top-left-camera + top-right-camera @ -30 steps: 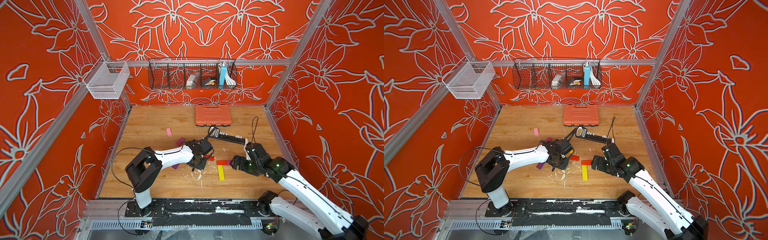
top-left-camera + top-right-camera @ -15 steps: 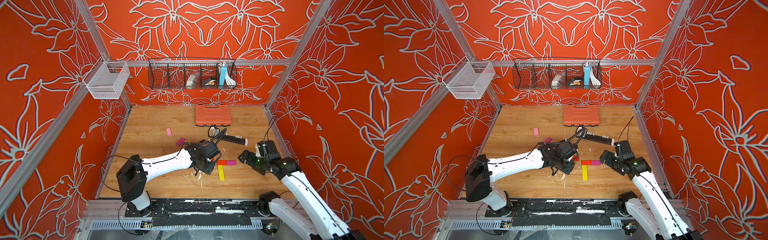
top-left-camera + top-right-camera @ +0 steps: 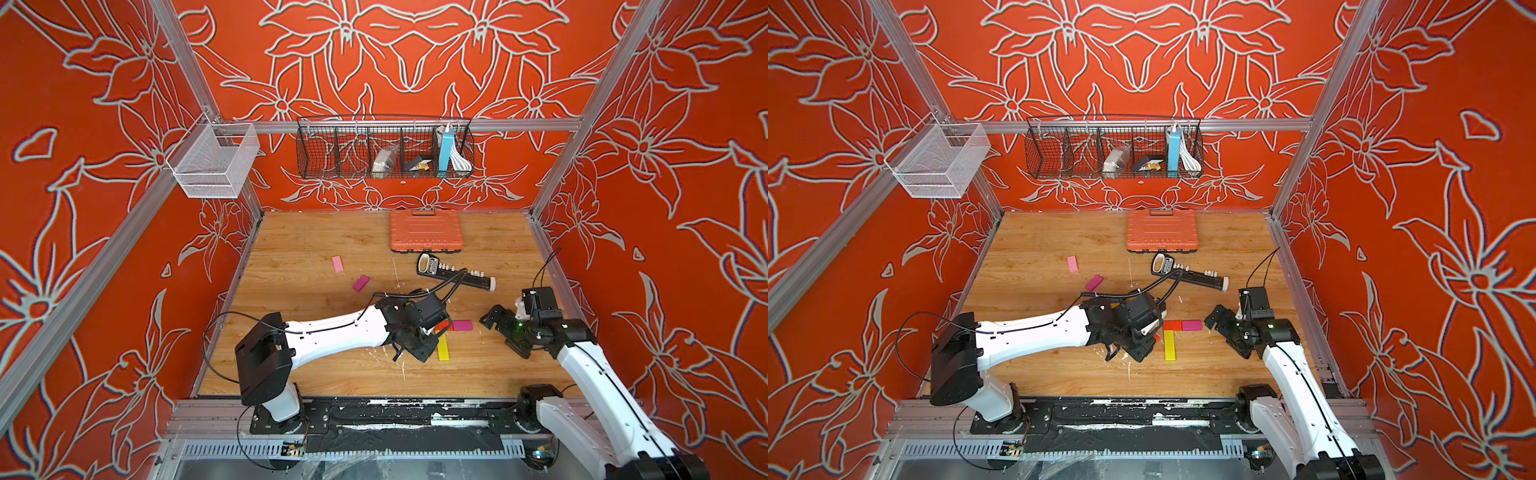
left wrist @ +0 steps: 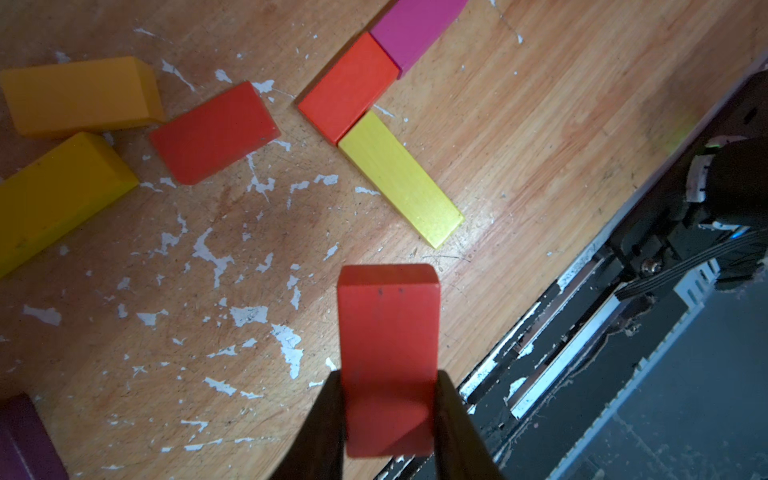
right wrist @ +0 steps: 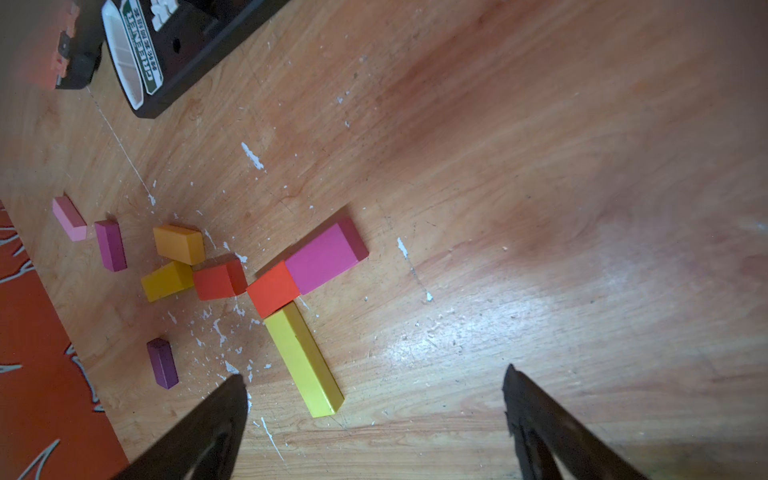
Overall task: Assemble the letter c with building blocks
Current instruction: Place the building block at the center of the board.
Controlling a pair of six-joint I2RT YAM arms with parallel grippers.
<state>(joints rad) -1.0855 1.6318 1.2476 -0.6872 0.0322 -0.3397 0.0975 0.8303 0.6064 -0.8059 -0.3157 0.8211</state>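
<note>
Scuffed wooden tabletop [image 4: 540, 124], flecked white, under the left wrist camera. Clamped on a held red block [image 4: 388, 357]: left gripper [image 4: 388, 386], jaws pinching its two long sides, apparently clear of the wood, leaving the far end free for setting down. Beyond, already laid as an open corner: wide magenta block [image 4: 411, 29] end to end with orange-red block [image 4: 349, 87], long yellow block [image 4: 401, 178] butting that one at a right angle. Probably top stroke and spine of the C, lower stroke missing, hence the block poised near the yellow's free end. Off to the side, spare: loose red block [image 4: 214, 133], two orange-yellow blocks [image 4: 83, 95], purple block [image 4: 25, 440].

From the right wrist: right gripper [image 5: 372, 372] empty, jaws wide apart, near the laid blocks but touching none, likely giving room. Farther off, pink block [image 5: 68, 218], narrow magenta block [image 5: 110, 245], black peg bar [image 5: 166, 54].

In both top views, same corner between the two grippers, toward the front edge. Orange ribbed case [image 3: 426, 230] by the back wall, uninvolved.
</note>
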